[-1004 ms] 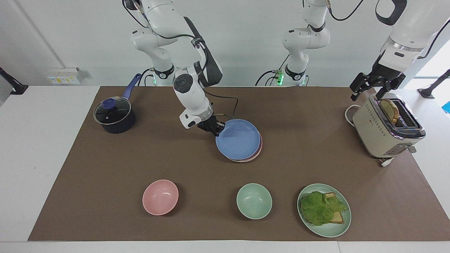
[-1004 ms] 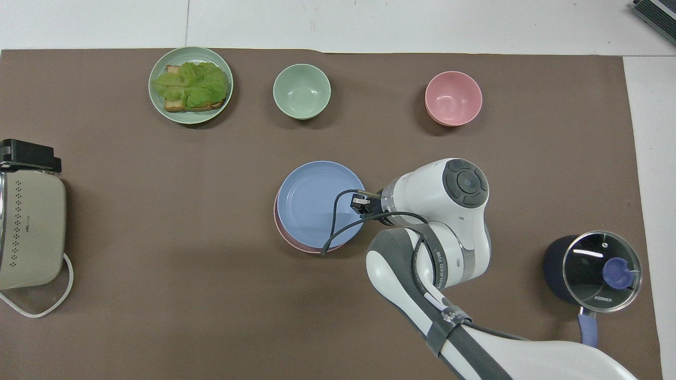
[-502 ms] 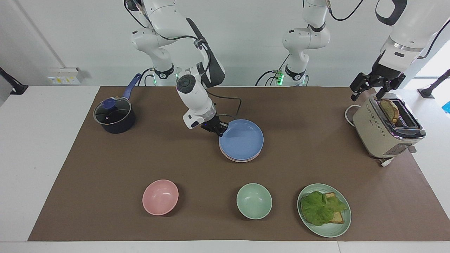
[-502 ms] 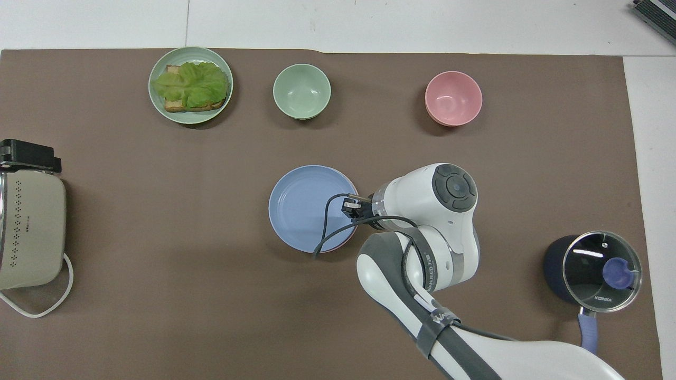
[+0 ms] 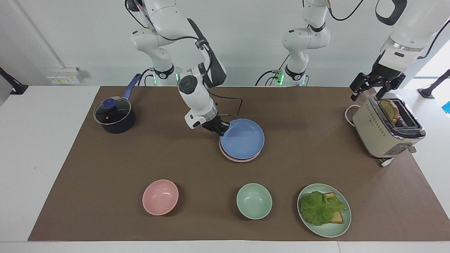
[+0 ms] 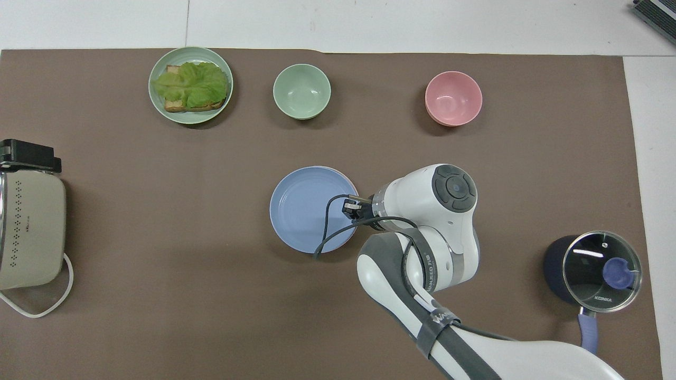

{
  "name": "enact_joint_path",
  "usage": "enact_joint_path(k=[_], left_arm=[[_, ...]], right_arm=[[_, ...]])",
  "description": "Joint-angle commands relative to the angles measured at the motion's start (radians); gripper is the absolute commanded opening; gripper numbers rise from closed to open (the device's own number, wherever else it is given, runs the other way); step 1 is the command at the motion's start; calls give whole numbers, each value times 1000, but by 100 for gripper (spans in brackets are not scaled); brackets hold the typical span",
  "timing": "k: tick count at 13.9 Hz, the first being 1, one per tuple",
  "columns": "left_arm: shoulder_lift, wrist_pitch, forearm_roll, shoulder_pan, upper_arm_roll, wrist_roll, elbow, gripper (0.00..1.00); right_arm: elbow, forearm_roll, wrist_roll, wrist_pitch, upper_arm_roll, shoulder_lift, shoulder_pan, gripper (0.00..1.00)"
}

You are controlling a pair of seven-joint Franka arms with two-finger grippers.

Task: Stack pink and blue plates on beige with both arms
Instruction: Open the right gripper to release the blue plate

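The blue plate (image 5: pixel 242 138) (image 6: pixel 312 208) lies on top of the pink plate (image 5: pixel 235 159) in the middle of the brown mat. Only a thin pink rim shows under it. The beige plate is hidden beneath them. My right gripper (image 5: pixel 220 129) (image 6: pixel 350 207) is down at the blue plate's rim on the side toward the right arm's end, shut on that rim. My left gripper (image 5: pixel 368 87) (image 6: pixel 27 155) waits open in the air over the toaster (image 5: pixel 386 130), holding nothing.
A lidded dark pot (image 5: pixel 114 115) stands toward the right arm's end. Farther from the robots than the stack are a pink bowl (image 5: pixel 160 197), a green bowl (image 5: pixel 254 201) and a green plate with lettuce and bread (image 5: pixel 323 209). The bases of my two arms stand at the wall.
My right gripper has shifted the blue plate slightly toward the left arm's end and set it down a little off-centre over the pink plate. The left arm has not moved.
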Motion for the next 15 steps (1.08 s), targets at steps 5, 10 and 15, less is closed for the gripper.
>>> enact_joint_path(k=[5,10,15], left_arm=[[-7,-16,12,2,1,7,-2,100],[-7,-16,12,0,1,7,-2,100],[-7,-16,12,2,1,7,-2,100]], right_arm=[[7,7,20,-23,-11,-60,-16,100],[10,-163,19,-115,-13,-191,-134,100],[11,-318,-82,-219,-13,-307,-273,100]])
